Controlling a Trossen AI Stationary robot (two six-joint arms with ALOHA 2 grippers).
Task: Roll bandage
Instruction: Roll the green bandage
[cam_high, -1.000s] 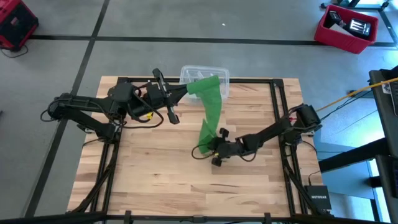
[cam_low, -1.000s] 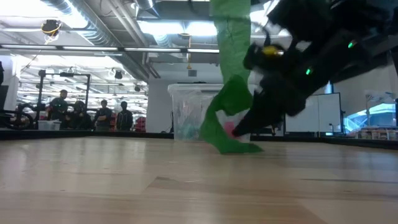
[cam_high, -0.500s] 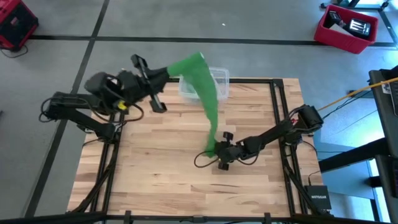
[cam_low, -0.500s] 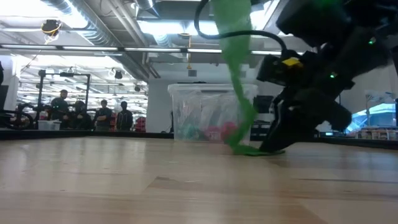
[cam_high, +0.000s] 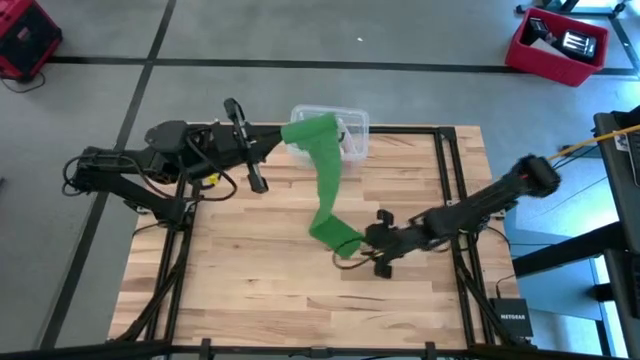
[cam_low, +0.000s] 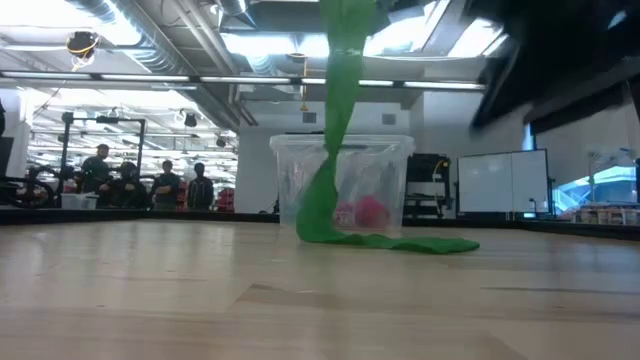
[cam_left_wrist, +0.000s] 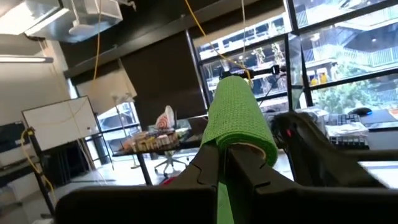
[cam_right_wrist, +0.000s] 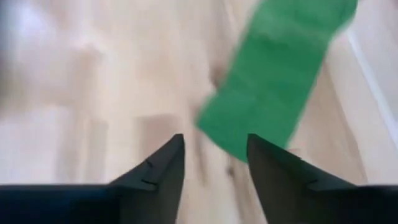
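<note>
The left hand (cam_high: 268, 148), clamped on the bright green elastic bandage strip (cam_high: 322, 180), holds it above the pale wooden counter (cam_high: 240, 270); its tail lies beside the parted, empty right hand (cam_high: 368, 250). People (cam_low: 150, 185) stand behind

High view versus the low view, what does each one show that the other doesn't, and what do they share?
Only the high view shows both arms whole: the left gripper shut on the bandage's upper end above the table's back, the right gripper open beside the end lying on the table, and a red bin on the floor.

Only the low view shows the people standing in the room behind and the pink things inside the clear box.

Both show the green bandage hanging down to the tabletop in front of the clear box.
</note>
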